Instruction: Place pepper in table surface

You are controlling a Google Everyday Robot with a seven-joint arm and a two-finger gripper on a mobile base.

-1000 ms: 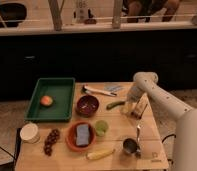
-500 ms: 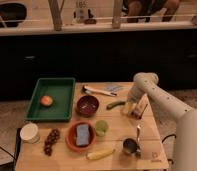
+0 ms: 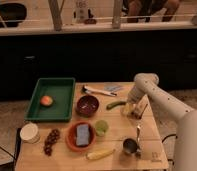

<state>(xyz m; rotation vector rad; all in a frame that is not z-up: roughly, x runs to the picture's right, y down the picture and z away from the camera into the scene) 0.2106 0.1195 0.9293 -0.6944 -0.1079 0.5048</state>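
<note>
Pepper (image 3: 115, 105), one slim green one, lies flat on the wooden surface (image 3: 152, 127) just right of a dark red bowl (image 3: 87, 105). By the look of it, it is still waiting to be picked up. The gripper (image 3: 131, 111) is down low at the pepper's right end, just beside it and possibly touching. Whether it is open or closed cannot be told. It seems to sit that low to pick the pepper up, and the single white arm (image 3: 159, 97) bends in from the right edge to reach it. Everything else appears once: a green tray (image 3: 59, 85) at the left holding an orange fruit (image 3: 46, 100), an orange plate (image 3: 71, 142) carrying a grey-blue block (image 3: 82, 135), a small green cup (image 3: 101, 127), a bunch of dark grapes (image 3: 51, 141), a white tub (image 3: 29, 133), a yellow item (image 3: 100, 154) near the front edge and a metal cup (image 3: 130, 146). Some slim tools (image 3: 96, 90) — number unclear — lie at the back.
</note>
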